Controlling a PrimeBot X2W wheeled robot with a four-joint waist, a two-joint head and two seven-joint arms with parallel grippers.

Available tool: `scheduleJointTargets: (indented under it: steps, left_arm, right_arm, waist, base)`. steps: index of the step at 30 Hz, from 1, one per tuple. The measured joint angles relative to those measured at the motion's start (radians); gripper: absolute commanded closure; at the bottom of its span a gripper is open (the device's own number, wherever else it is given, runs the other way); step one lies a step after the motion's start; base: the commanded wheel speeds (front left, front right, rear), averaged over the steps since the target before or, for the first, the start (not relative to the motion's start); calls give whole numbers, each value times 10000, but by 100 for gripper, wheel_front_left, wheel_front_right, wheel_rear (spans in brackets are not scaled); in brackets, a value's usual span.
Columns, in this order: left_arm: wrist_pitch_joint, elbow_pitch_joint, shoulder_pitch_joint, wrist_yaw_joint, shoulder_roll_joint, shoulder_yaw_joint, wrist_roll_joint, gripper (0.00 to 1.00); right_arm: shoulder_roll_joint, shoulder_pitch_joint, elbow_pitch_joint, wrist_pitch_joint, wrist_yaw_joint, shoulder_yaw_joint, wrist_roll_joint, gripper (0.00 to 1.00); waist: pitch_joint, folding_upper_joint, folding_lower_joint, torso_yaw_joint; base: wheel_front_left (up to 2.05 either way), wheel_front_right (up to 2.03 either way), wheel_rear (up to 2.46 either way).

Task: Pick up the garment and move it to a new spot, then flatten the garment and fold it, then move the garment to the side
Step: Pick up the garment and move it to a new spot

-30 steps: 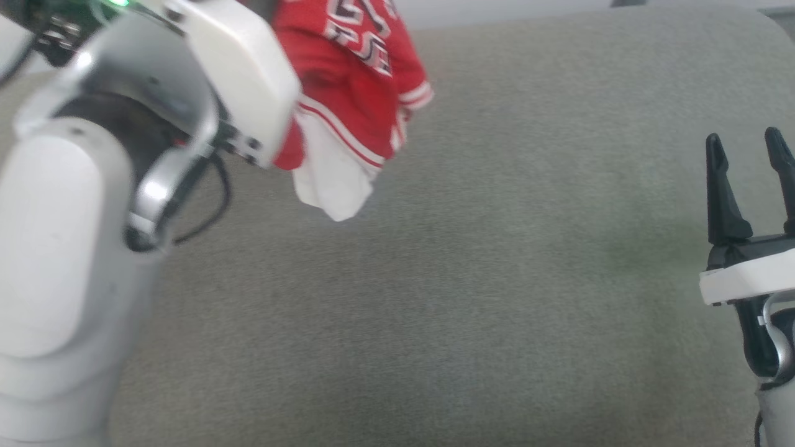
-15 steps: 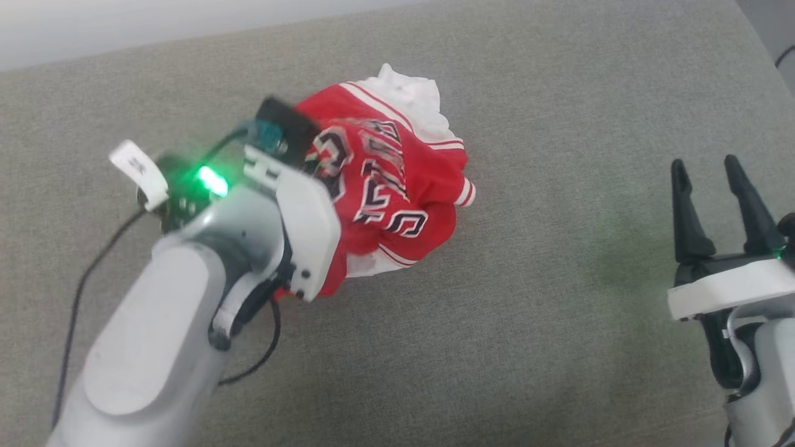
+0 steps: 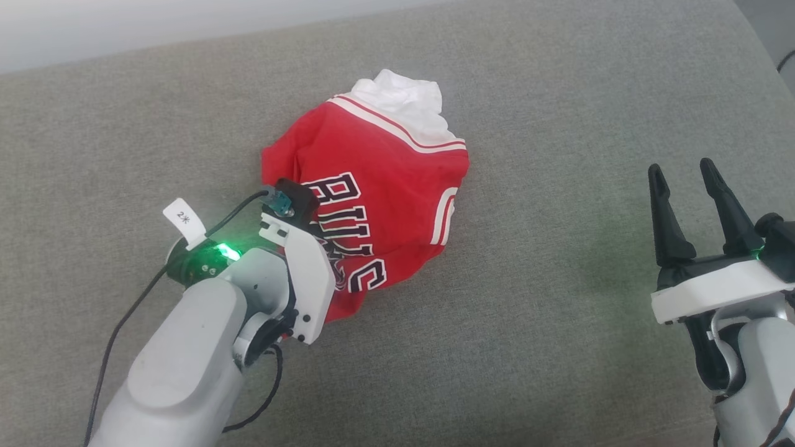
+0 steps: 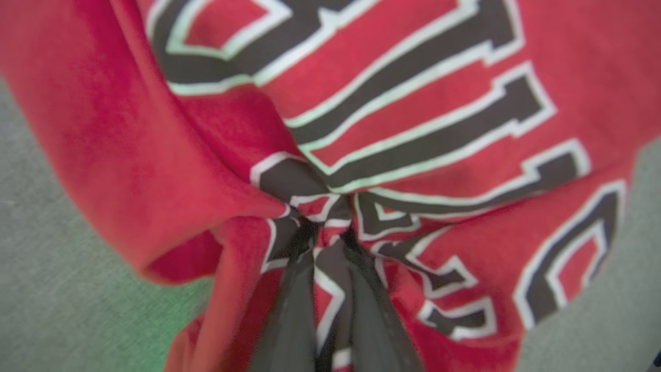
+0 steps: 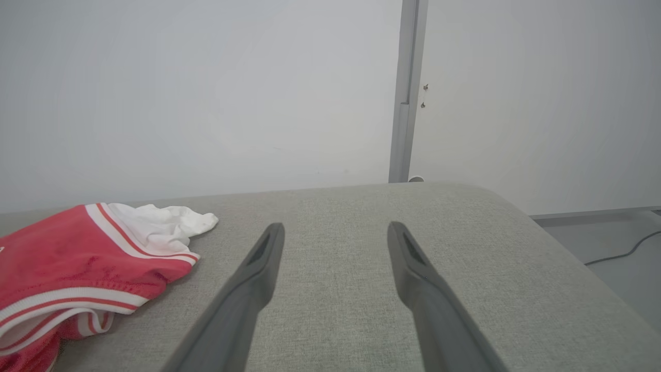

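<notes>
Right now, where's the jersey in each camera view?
Head: centre, the jersey bunched on the cushion.
Left wrist: top and middle, pinched by the left gripper at bottom centre.
Right wrist: lower left corner, left of the open right gripper.
Shared landmark: the grey cushion under it; the white sleeve matches head and right wrist.
</notes>
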Motion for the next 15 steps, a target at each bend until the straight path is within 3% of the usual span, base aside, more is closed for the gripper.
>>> scheduleJointTargets:
  steps: [1, 3, 4, 5, 9, 15]
  left_arm:
    - [-102, 196, -50, -77, -48, -48, -25, 80]
    - [-284, 539, -165, -207, -148, -128, -207, 66]
    - [-456, 652, -185, -268, -171, -184, -265, 44]
    - [-621, 769, -186, -301, -190, -192, -311, 0]
    - [-1273, 928, -187, -433, -222, -209, -531, 0]
    - [-2577, 282, -150, -493, 194, 167, -840, 0]
  right_arm:
    - [0, -3, -10, 0, 0, 17, 0, 0]
    - [2, -6, -10, 0, 0, 31, -2, 0]
    - [0, -5, -6, 0, 0, 31, -2, 0]
    - [-8, 0, -4, 0, -2, 44, -6, 0]
    - [-12, 70, -31, 0, 0, 82, -35, 0]
    - [-77, 321, -29, -2, -2, 10, -119, 0]
  waist:
    - [-17, 0, 0, 16]
    - [-78, 0, 0, 53]
    - [-121, 0, 0, 74]
    - [-171, 0, 0, 96]
    - [-420, -1, 0, 196]
    - [-875, 0, 0, 455]
  base:
    - [0, 0, 0]
    - [0, 0, 0]
    - [0, 0, 0]
    - [0, 0, 0]
    - [0, 0, 0]
    - [0, 0, 0]
